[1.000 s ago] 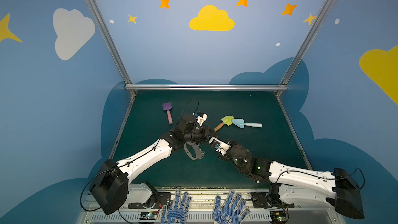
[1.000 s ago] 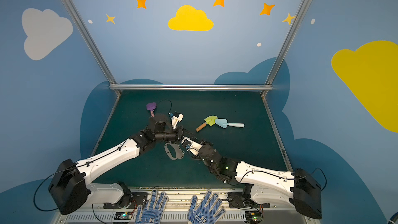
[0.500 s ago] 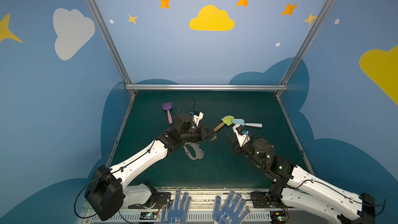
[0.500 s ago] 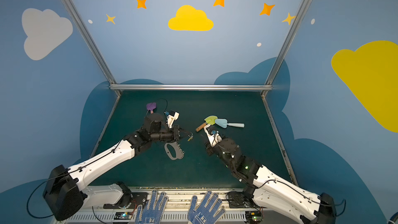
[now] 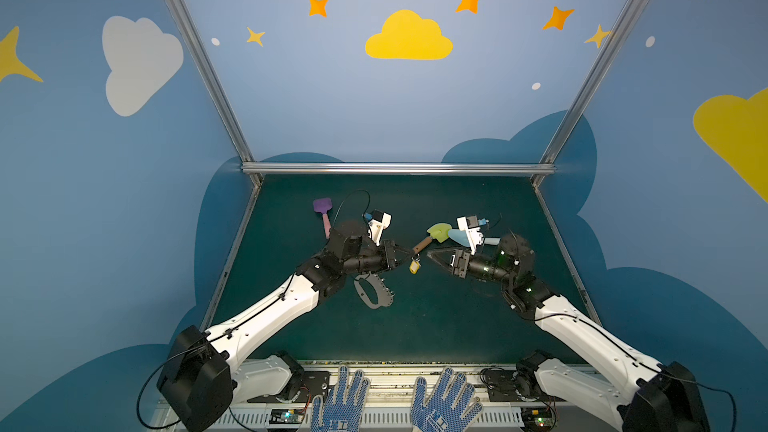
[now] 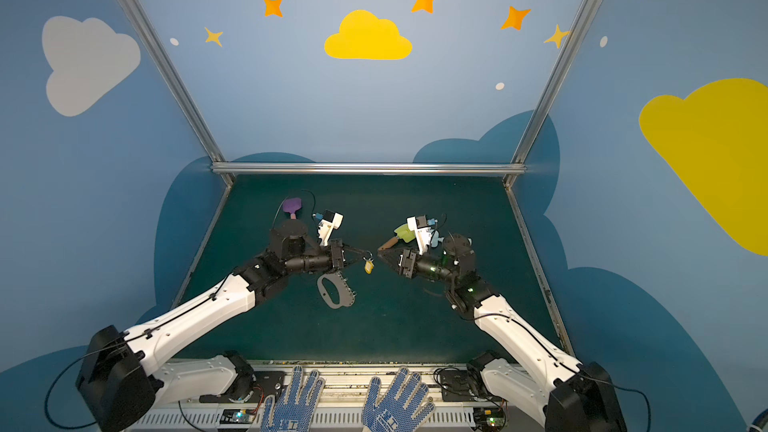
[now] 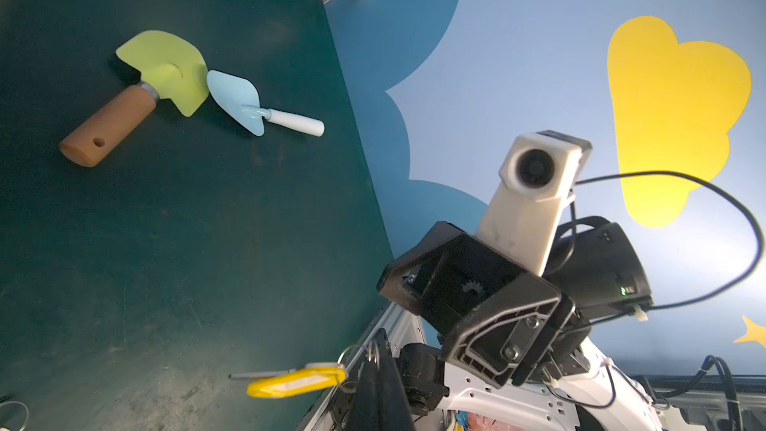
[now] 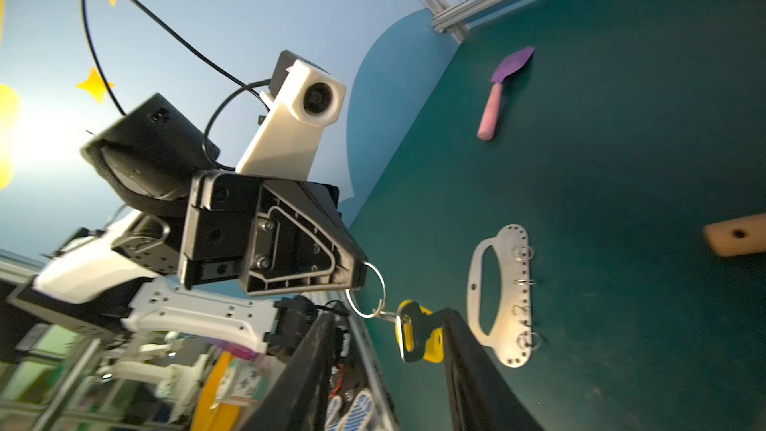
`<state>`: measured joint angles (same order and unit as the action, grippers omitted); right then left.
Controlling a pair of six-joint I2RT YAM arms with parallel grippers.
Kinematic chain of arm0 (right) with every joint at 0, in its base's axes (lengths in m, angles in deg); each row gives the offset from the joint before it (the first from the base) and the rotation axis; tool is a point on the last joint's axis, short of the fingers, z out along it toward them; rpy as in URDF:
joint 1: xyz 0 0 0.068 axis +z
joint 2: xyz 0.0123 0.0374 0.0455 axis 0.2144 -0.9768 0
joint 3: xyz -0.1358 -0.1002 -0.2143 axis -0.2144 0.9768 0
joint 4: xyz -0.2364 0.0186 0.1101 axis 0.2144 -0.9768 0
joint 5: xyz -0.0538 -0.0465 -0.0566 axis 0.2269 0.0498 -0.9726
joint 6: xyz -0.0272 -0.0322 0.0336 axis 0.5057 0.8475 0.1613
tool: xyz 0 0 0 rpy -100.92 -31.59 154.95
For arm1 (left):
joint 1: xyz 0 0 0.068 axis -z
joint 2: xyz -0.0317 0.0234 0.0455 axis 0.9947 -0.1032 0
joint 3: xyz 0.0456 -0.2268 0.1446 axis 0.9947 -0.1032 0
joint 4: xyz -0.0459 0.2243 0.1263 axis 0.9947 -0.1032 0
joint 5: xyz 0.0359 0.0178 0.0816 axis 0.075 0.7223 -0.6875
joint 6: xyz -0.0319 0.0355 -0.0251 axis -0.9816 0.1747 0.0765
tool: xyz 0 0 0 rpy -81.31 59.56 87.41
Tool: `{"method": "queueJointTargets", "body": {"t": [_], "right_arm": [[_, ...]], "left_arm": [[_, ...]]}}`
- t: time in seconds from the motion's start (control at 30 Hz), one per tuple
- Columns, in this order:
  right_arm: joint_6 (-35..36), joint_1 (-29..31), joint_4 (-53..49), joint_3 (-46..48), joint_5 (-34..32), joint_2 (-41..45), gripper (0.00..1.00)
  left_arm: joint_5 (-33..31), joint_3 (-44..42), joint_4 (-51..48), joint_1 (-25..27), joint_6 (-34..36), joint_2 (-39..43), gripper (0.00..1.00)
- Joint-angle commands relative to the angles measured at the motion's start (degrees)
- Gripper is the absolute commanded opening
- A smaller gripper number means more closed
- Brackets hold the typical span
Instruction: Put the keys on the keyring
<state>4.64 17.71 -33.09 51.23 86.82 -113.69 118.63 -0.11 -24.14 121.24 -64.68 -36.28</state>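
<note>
Withdrawn rightward since a second ago, the right gripper [image 5: 433, 253] hangs with jaws parted and empty. Nearest, the keyring [image 8: 509, 279] lies flat on the mat [image 5: 415, 326]. Just beyond it, the left gripper [image 5: 409, 251] is clenched on the keys [image 5: 413, 268], which dangle above the mat. Farther back lie a shovel [image 5: 439, 231] and a purple spatula [image 5: 322, 204].

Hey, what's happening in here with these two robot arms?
The left gripper is pinching the ring of a small bunch of keys, which dangles above the green table. The right gripper faces it with jaws open, apart from the keys, holding nothing. The grey keyring lies flat on the table nearby; the keys are not on it yet.
</note>
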Motion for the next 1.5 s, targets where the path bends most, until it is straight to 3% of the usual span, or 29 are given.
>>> {"method": "queueJointTargets", "body": {"t": [0.0,0.37,0.73,0.8,0.87,1.17,1.3,1.47], "right_arm": [[-6.6,-0.63,8.38,-2.1,10.46,-1.12,0.46],[-10.0,-0.82,13.95,-2.39,12.86,-4.2,0.42],[-11.12,-2.05,15.65,-2.24,15.0,-4.04,0.25],[-11.03,-2.04,15.4,-2.24,15.02,-4.02,0.28],[-10.65,-2.05,14.71,-2.24,14.61,-4.18,0.37],[-12.57,-1.7,18.25,-2.17,16.21,-5.77,0.28],[-12.51,-1.37,17.98,-2.07,16.14,-6.4,0.32],[-12.8,-1.06,19.03,-1.9,16.23,-6.38,0.18]], "left_arm": [[2.56,-0.58,4.3,-0.17,-0.14,1.4,0.04],[5.58,-0.62,7.4,-0.17,-1.04,0.91,0.04],[5.88,-0.75,7.18,-0.08,-0.83,1.01,0.04],[6.26,-0.72,7.57,-0.08,-1.05,0.93,0.04],[6.59,-0.72,8.06,-0.1,-1.21,0.81,0.04],[6.4,-1.41,9.18,0.01,-1.81,1.3,0.05],[6.19,-1.77,10.04,0.04,-2.24,1.38,0.05],[5.95,-1.77,9.87,0.05,-2.25,1.36,0.06]]}}
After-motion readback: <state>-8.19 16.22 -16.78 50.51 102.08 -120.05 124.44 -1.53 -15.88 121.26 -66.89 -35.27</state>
